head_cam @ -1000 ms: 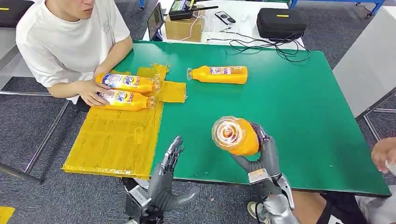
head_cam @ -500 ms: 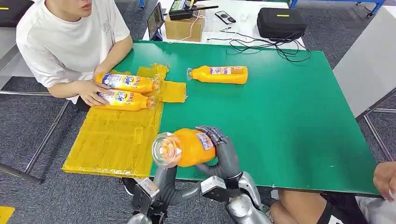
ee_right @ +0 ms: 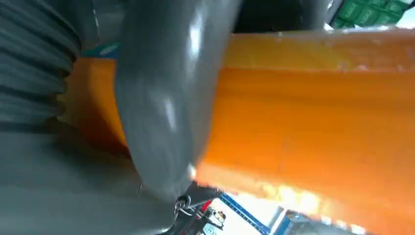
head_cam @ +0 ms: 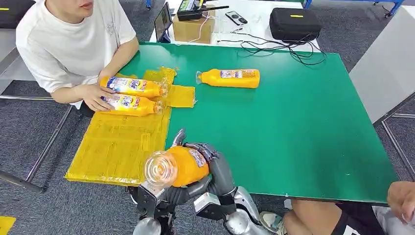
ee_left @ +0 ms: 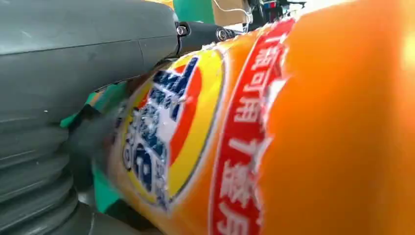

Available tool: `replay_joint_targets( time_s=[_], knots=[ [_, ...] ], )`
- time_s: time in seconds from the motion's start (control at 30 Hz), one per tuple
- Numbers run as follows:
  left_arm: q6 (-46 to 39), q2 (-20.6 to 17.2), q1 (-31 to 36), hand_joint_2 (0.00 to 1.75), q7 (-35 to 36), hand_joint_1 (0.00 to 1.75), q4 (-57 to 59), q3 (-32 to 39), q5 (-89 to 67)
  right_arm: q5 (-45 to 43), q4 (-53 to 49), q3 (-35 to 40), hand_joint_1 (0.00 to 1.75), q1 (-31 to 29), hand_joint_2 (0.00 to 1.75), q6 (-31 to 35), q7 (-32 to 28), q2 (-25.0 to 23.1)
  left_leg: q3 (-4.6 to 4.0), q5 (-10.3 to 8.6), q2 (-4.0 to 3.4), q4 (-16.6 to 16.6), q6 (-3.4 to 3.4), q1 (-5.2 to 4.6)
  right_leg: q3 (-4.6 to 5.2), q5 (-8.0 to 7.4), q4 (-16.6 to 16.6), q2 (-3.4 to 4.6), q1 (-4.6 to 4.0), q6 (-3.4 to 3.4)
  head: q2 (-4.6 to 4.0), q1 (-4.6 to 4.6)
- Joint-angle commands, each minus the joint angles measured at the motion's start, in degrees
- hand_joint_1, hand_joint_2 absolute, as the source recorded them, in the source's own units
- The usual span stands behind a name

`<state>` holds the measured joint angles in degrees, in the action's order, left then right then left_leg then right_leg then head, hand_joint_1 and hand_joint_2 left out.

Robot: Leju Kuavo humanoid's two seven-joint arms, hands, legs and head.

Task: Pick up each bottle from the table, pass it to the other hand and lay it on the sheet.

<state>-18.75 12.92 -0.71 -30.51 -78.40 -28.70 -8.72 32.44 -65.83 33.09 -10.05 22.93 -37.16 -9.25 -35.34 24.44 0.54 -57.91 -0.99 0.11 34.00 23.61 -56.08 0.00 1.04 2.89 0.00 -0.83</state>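
Observation:
My right hand (head_cam: 218, 169) grips an orange bottle (head_cam: 183, 165) above the table's near edge, its clear cap end toward me. My left hand (head_cam: 176, 195) lies under and behind that bottle, its fingers (head_cam: 179, 137) standing straight up past it. In the left wrist view the labelled bottle (ee_left: 293, 137) presses close against the grey thumb (ee_left: 73, 49). In the right wrist view a grey finger (ee_right: 166, 98) wraps the bottle (ee_right: 318, 112). Two bottles (head_cam: 132, 86) (head_cam: 131, 105) lie on the yellow sheet (head_cam: 117, 147). Another bottle (head_cam: 230, 78) lies on the green table (head_cam: 293, 122).
A person in a white shirt (head_cam: 68, 44) sits at the far left, one hand (head_cam: 95, 96) resting on the sheet's two bottles. Another person's hand (head_cam: 402, 198) is at the near right. A cardboard box (head_cam: 192, 28), black case (head_cam: 294, 23) and cables (head_cam: 274, 46) lie beyond the table.
My right hand has carried the bottle leftward across the table's near edge to my left hand, which now sits beneath and behind it. The other bottles have not moved.

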Motion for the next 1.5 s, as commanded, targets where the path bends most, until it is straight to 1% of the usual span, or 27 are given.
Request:
replay_joint_targets(
  time_s=[0.03, 0.07, 0.1, 0.13, 0.17, 0.2, 0.23, 0.27, 0.33, 0.37, 0.4, 0.53, 0.57, 0.63, 0.67, 0.7, 0.97, 1.03, 1.07, 1.1, 1.13, 1.2, 1.23, 1.3, 1.33, 1.37, 1.5],
  knots=[
    [2.3, 1.13, 0.98, 1.75, 1.42, 0.0, -1.06, 1.17, 3.6, 0.05, 7.86, 4.22, 1.75, -2.61, 1.75, 0.14, 0.64, 0.4, 0.31, 0.14, -0.14, 0.0, 0.06, 0.04, -0.28, 0.09, 0.02, 0.09, -0.06, -0.14, 0.0, -0.02],
    [4.45, 1.27, 0.8, 1.75, 1.38, 0.0, -1.05, 1.6, 6.7, -0.39, 9.14, 4.32, 1.75, -2.72, 1.75, -0.01, 0.58, 0.2, 0.4, 0.18, -0.13, -0.02, 0.07, 0.06, -0.39, 0.14, 0.01, 0.06, -0.08, -0.18, 0.0, -0.02],
    [4.72, 1.12, 0.79, 1.75, 1.29, 0.0, -1.11, 1.57, 6.99, -0.26, 9.97, 4.6, 1.75, -2.85, 1.75, 0.3, 0.33, 0.12, 0.15, 0.04, -0.04, 0.03, 0.03, 0.03, -0.16, 0.02, 0.06, 0.0, -0.04, -0.07, 0.0, -0.02],
    [4.82, 1.08, 0.59, 1.75, 0.56, 0.0, -1.62, 1.63, 7.4, -0.41, 11.08, 5.08, 1.75, -2.94, 1.75, 0.27, -0.06, -0.1, 0.29, 0.09, -0.05, 0.04, 0.05, 0.04, -0.31, 0.06, 0.09, 0.0, -0.06, -0.12, 0.0, -0.02],
    [4.89, 1.01, 0.62, 1.75, 0.49, 0.0, -1.76, 1.66, 7.5, -0.15, 11.33, 5.3, 1.75, -2.92, 1.75, 0.54, -0.2, -0.13, 0.18, 0.04, -0.05, 0.05, 0.04, 0.04, -0.19, 0.02, 0.09, 0.01, -0.05, -0.09, 0.0, -0.02],
    [5.46, 0.95, 0.84, 1.75, 1.03, 0.07, -1.53, 1.76, 8.27, 0.03, 11.97, 5.73, 1.75, -3.16, 1.75, 0.52, -0.24, -0.18, 0.29, 0.1, -0.09, 0.03, 0.06, 0.06, -0.3, 0.07, 0.08, 0.04, -0.08, -0.13, 0.0, -0.02],
    [6.02, 0.97, 1.13, 1.75, 1.77, 1.5, -1.1, 1.88, 9.13, 0.23, 12.25, 5.96, 1.75, -3.28, 1.75, 0.85, -0.27, -0.18, 0.27, 0.09, -0.06, 0.03, 0.05, 0.05, -0.28, 0.07, 0.07, 0.01, -0.06, -0.12, 0.0, -0.02],
    [6.17, 0.96, 1.47, 1.75, 1.94, 1.75, -0.54, 2.02, 9.38, 0.51, 12.47, 6.22, 1.75, -3.48, 1.75, 1.17, -0.27, -0.18, 0.18, 0.05, -0.05, 0.04, 0.04, 0.03, -0.19, 0.04, 0.06, 0.01, -0.04, -0.1, 0.0, -0.02],
    [6.76, 1.09, 1.5, 1.75, 2.1, 1.75, -0.15, 2.16, 10.02, -0.07, 11.92, 6.27, 1.45, -3.3, 1.75, 1.55, -0.36, -0.33, 0.26, 0.08, -0.03, 0.05, 0.06, 0.06, -0.27, 0.07, 0.08, -0.03, -0.07, -0.13, 0.0, -0.04],
    [6.98, 1.09, 1.4, 1.75, 2.17, 1.75, -0.15, 2.1, 10.22, -0.2, 11.59, 6.31, 0.0, -3.14, 1.75, 1.58, -0.37, -0.4, 0.19, 0.04, 0.03, 0.04, 0.05, 0.04, -0.21, 0.05, 0.06, -0.07, -0.05, -0.1, 0.0, -0.02],
    [7.33, 1.2, 1.19, 1.75, 2.42, 1.75, -0.24, 2.23, 10.9, -0.63, 11.1, 6.24, 0.0, -2.82, 0.0, 1.51, -0.22, -0.49, 0.32, 0.1, 0.04, 0.04, 0.07, 0.06, -0.35, 0.12, 0.07, -0.1, -0.07, -0.15, 0.0, -0.02],
    [9.24, 1.15, 1.04, 1.75, 3.43, 1.75, -0.41, 2.45, 13.64, -1.56, 8.91, 5.95, 0.0, -1.52, 0.0, 3.37, -1.9, -0.3, 0.17, 0.06, 0.03, 0.02, 0.04, 0.03, -0.19, 0.07, 0.04, -0.07, -0.05, -0.09, 0.0, 0.0],
    [9.24, 1.15, 1.04, 1.75, 3.43, 1.75, -0.41, 2.45, 13.64, -1.56, 8.91, 5.95, 0.0, -1.52, 0.0, 3.37, -1.9, -0.3, 0.48, 0.22, -0.01, 0.0, 0.09, 0.08, -0.5, 0.22, 0.04, -0.07, -0.11, -0.21, 0.0, -0.02],
    [10.61, 1.03, 1.25, 1.75, 3.92, 1.75, -0.18, 2.79, 15.54, -2.29, 7.2, 5.69, 0.0, -0.85, 0.0, 4.82, -2.84, 0.07, 0.12, 0.04, 0.0, 0.02, 0.03, 0.02, -0.12, 0.05, 0.03, -0.04, -0.02, -0.07, 0.0, -0.02],
    [10.78, 0.66, 1.39, 1.75, 3.87, 1.75, -0.22, 2.9, 15.74, -2.61, 6.13, 5.78, 0.0, -0.61, 0.0, 6.29, -2.84, 0.52, 0.24, 0.1, 0.0, 0.0, 0.05, 0.07, -0.27, 0.1, 0.05, -0.06, -0.08, -0.12, 0.0, -0.02],
    [10.78, 0.58, 1.39, 1.75, 3.85, 1.75, -0.29, 2.97, 15.75, -2.55, 5.99, 5.78, 0.0, -0.59, 0.0, 6.54, -2.84, 0.62, 0.11, 0.03, 0.05, 0.02, 0.03, 0.01, -0.12, 0.06, 0.02, -0.09, -0.01, -0.07, 0.0, -0.02],
    [10.75, 0.29, 1.35, 1.75, 3.94, 1.75, -0.67, 3.38, 15.72, -2.53, 5.39, 5.71, 0.0, -0.55, 0.0, 6.48, -2.84, 0.99, 0.17, 0.06, 0.01, 0.0, 0.05, 0.03, -0.18, 0.07, 0.02, -0.06, -0.04, -0.12, 0.0, 0.0],
    [8.47, 0.4, 1.51, 1.75, 2.83, 1.75, -1.12, 4.57, 14.78, -3.01, 3.85, 5.37, 0.0, -0.08, 0.0, 7.77, -2.84, 0.89, 0.12, 0.03, -0.02, 0.03, 0.04, 0.01, -0.11, 0.04, 0.03, -0.03, -0.01, -0.08, 0.0, -0.02],
    [6.87, 0.11, 1.72, 1.75, 2.77, 1.75, -1.28, 5.24, 13.5, -2.72, 2.51, 5.07, 0.0, 0.39, 0.0, 8.54, -2.84, 1.06, 0.41, 0.18, -0.07, 0.0, 0.1, 0.06, -0.4, 0.17, 0.03, -0.01, -0.08, -0.21, 0.0, 0.0],
    [5.07, -0.35, 1.98, 1.75, 2.88, 1.75, -1.19, 5.81, 11.38, -2.08, 1.17, 4.73, 0.0, 0.95, 0.0, 9.56, -2.72, 1.27, 0.15, 0.06, 0.0, 0.01, 0.06, 0.04, -0.16, 0.06, 0.03, -0.05, -0.06, -0.11, 0.0, -0.02],
    [3.14, -0.82, 2.27, 1.75, 3.06, 1.75, -0.83, 6.41, 8.85, -1.26, -0.13, 4.3, 0.0, 1.57, 0.0, 10.8, -2.58, 1.58, 0.23, 0.11, -0.03, -0.01, 0.07, 0.05, -0.23, 0.11, 0.0, -0.03, -0.06, -0.14, 0.0, -0.04],
    [-3.94, -2.2, 3.46, 1.75, 3.08, 1.75, 1.19, 7.62, -1.76, 0.66, -3.16, 3.21, 0.0, 3.02, 0.0, 13.97, -2.76, 2.53, 0.13, 0.03, -0.01, 0.03, 0.05, 0.03, -0.13, 0.03, 0.04, -0.02, -0.05, -0.09, 0.0, 0.0],
    [-8.47, -2.82, 4.37, 1.75, 3.76, 1.75, 2.98, 8.8, -9.58, 1.16, -5.32, 2.14, 0.0, 4.0, 0.0, 15.17, -2.84, 2.94, 0.26, 0.07, -0.02, 0.07, 0.07, 0.02, -0.24, 0.08, 0.04, -0.03, -0.04, -0.13, 0.0, -0.02],
    [-13.17, -3.56, 5.62, 1.75, 6.13, 1.75, 6.25, 10.7, -21.36, 2.05, -8.1, 0.5, 0.0, 5.35, 0.0, 16.23, -2.84, 3.31, 0.27, 0.05, 0.04, 0.08, 0.08, 0.04, -0.29, 0.07, 0.08, -0.08, -0.06, -0.15, 0.0, 0.0],
    [-13.3, -3.8, 6.0, 1.75, 6.82, 1.75, 7.56, 11.7, -24.5, 2.18, -9.05, -0.4, 0.0, 5.89, 0.0, 16.24, -2.84, 3.31, 0.16, -0.01, 0.05, 0.1, 0.05, 0.0, -0.15, 0.03, 0.07, -0.1, -0.02, -0.09, 0.0, -0.02],
    [-13.76, -4.04, 6.61, 1.75, 8.08, 1.75, 9.83, 12.68, -29.31, 2.13, -9.7, -1.58, 0.0, 6.59, 0.0, 15.7, -2.64, 3.29, 0.33, 0.04, 0.08, 0.11, 0.08, 0.02, -0.32, 0.09, 0.08, -0.14, -0.04, -0.15, 0.0, -0.02],
    [-12.75, -3.8, 7.63, 1.75, 8.19, 1.75, 13.18, 14.02, -31.3, 2.14, -8.75, -2.98, 0.0, 7.12, 0.0, 15.17, -2.72, 3.17, 0.2, 0.0, 0.01, 0.1, 0.04, -0.01, -0.18, 0.02, 0.09, -0.05, 0.0, -0.08, 0.0, -0.02]
  ],
)
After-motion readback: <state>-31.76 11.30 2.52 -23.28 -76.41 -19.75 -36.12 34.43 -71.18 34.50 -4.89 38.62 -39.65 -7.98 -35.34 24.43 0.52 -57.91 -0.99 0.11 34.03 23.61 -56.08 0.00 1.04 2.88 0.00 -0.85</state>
